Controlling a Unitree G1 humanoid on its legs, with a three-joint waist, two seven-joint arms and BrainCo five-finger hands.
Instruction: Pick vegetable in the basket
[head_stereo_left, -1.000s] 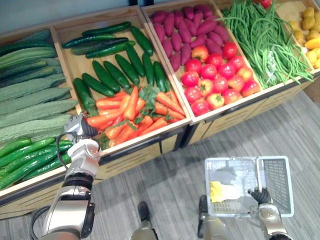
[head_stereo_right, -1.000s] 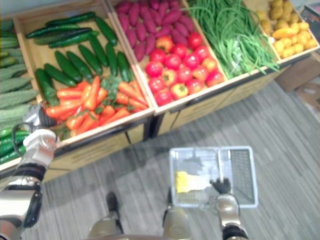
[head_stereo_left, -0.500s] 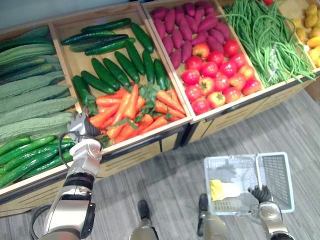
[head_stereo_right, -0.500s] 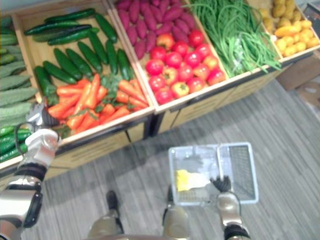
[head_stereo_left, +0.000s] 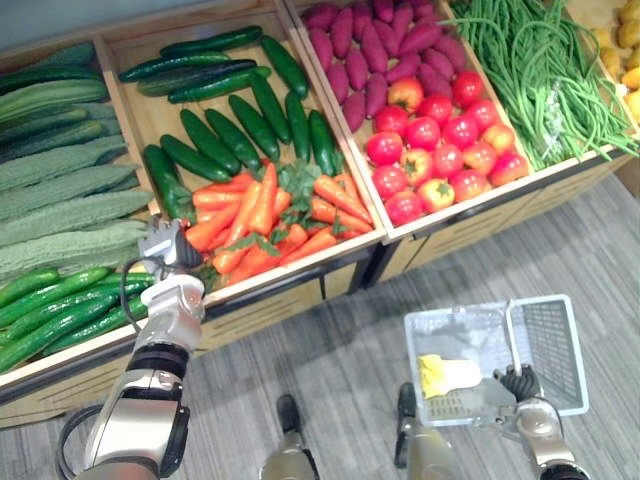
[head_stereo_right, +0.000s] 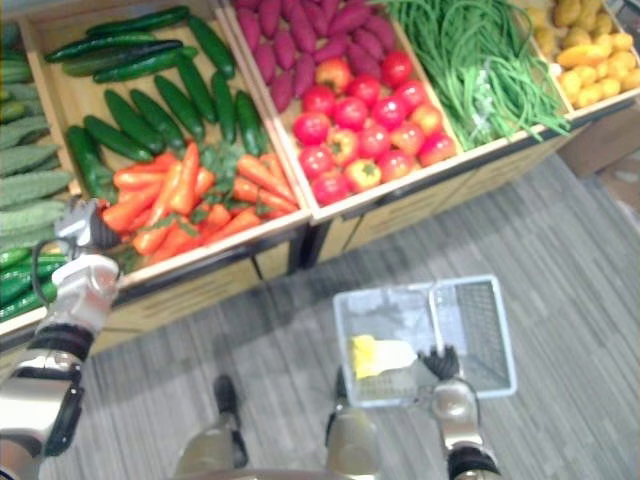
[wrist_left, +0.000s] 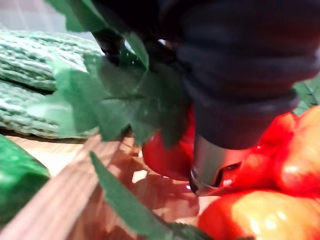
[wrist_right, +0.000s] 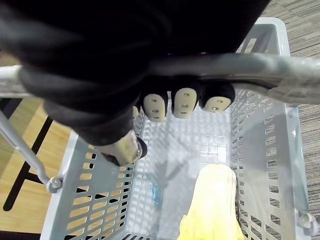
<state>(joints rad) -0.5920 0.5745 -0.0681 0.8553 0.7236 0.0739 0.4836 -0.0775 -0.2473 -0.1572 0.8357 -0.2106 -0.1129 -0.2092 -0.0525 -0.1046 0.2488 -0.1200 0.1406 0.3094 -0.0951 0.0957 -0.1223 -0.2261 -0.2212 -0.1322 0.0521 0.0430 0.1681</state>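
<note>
Carrots (head_stereo_left: 262, 200): orange, tapered, with leafy green tops

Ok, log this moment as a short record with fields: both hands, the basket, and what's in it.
left hand: at the near-left edge of the carrots, among their leaves
right hand: fingers curled round the handle of the basket
basket: grey plastic, carried in front of the produce crates
contents: one yellow item, kind unclear
</note>
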